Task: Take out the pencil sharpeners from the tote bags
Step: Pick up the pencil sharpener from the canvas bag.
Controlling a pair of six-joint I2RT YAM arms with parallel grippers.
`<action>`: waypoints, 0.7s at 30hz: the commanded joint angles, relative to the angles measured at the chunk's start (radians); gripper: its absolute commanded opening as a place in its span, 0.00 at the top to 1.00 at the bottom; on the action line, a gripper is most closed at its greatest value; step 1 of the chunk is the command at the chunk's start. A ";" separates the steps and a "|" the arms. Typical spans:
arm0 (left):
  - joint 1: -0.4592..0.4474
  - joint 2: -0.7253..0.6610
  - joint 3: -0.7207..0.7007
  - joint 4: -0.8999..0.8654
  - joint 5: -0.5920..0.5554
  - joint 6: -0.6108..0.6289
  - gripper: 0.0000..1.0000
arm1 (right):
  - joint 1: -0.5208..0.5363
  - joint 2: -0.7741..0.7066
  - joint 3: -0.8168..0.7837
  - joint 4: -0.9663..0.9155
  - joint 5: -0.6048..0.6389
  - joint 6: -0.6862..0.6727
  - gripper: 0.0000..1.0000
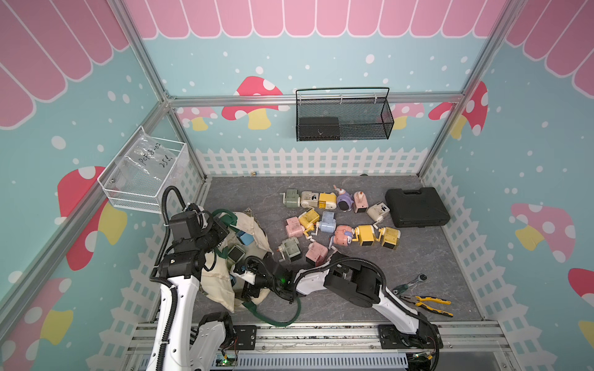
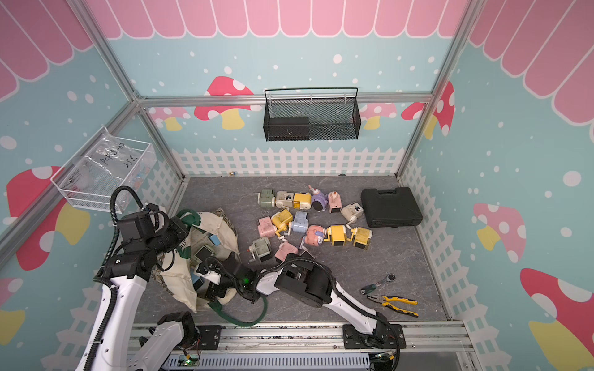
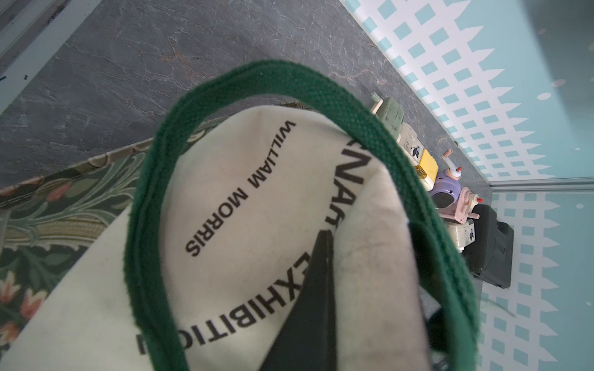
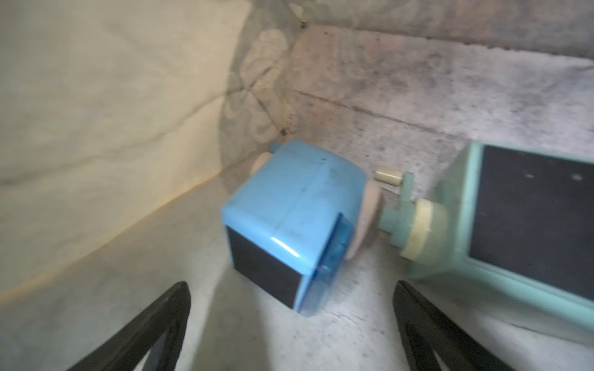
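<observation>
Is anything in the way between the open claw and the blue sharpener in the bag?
No, nothing visible. The right gripper, jaws open, points straight at the light blue boxy plastic sharpener on the floor of the cream canvas bag. A mint green plastic sharpener lies beside it, not between.

Cream tote bag (image 1: 221, 290) with dark green straps (image 3: 308, 86), black lettering (image 3: 218, 208), green leafy base (image 3: 48, 218), pastel pink, yellow, blue, green, cream, purple pencil sharpeners (image 1: 365, 234), grey veined worktop (image 1: 434, 257), black case (image 1: 416, 207)
</observation>
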 commanded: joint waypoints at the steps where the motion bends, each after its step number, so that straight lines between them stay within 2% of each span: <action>1: 0.005 -0.001 -0.015 0.031 0.018 -0.041 1.00 | 0.011 -0.005 0.037 0.031 -0.037 0.013 0.00; 3: 0.005 -0.001 -0.019 0.032 0.018 -0.041 1.00 | 0.014 0.019 0.073 0.030 -0.034 0.048 0.01; 10: 0.005 0.001 -0.035 0.032 0.022 -0.028 1.00 | 0.019 0.082 0.161 -0.044 0.094 0.106 0.01; 16: 0.005 -0.003 -0.037 0.031 0.018 -0.020 1.00 | 0.017 0.104 0.204 -0.130 0.230 0.136 0.09; 21: 0.005 -0.010 -0.037 0.025 0.021 -0.006 1.00 | 0.005 0.085 0.173 -0.128 0.332 0.185 0.16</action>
